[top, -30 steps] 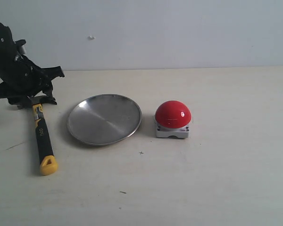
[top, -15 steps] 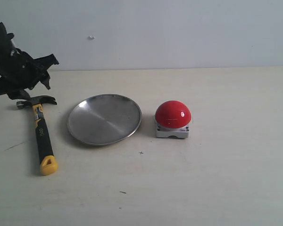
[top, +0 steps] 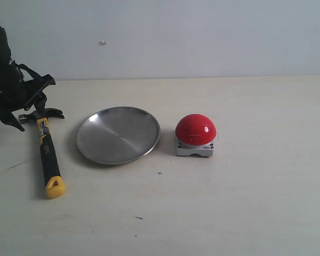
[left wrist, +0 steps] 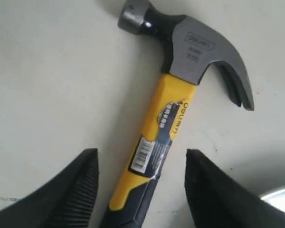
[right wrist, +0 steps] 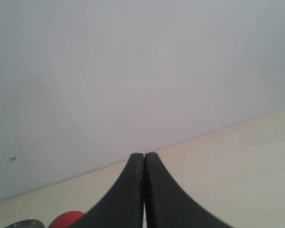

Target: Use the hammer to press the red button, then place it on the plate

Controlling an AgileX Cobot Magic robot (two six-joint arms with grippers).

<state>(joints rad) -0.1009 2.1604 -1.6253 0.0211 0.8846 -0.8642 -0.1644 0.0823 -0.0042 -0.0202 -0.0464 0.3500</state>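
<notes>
The hammer (top: 45, 154) lies flat on the table (top: 245, 202), just beside the plate (top: 117, 135). The left gripper (left wrist: 141, 159) stands spread over its handle, seemingly not touching. The right gripper (right wrist: 144, 159) is closed, empty.

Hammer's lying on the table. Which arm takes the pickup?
Left. The left gripper hangs open over the hammer, jaws framing the handle in its wrist view. The right gripper is shut, aimed at the wall, and outside the exterior view.
</notes>
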